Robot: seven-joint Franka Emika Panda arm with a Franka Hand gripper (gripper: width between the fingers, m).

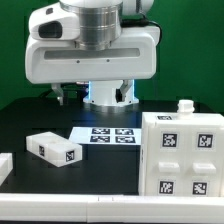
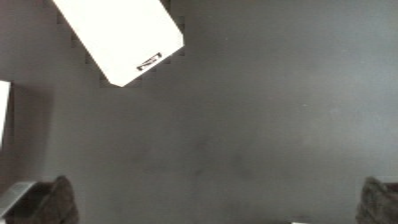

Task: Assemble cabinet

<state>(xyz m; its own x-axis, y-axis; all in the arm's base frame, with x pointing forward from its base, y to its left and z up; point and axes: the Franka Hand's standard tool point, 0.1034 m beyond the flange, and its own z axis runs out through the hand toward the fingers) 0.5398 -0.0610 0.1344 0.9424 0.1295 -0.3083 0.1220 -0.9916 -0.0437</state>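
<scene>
Foreground: cabinet body point(image 1: 180, 155), rigid, likely light, too broad for me; small block point(image 1: 52, 148) suits a grip across its narrow sides. My pincer point(image 2: 210, 205) hangs apart, empty.

A robotics lab: green backdrop point(image 1: 12, 45), black table point(image 1: 30, 112), tagged marker board point(image 1: 108, 134).

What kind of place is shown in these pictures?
Likely a robotics lab workbench: a Franka arm over a black table, the marker board, and white cabinet parts carrying tags.
</scene>
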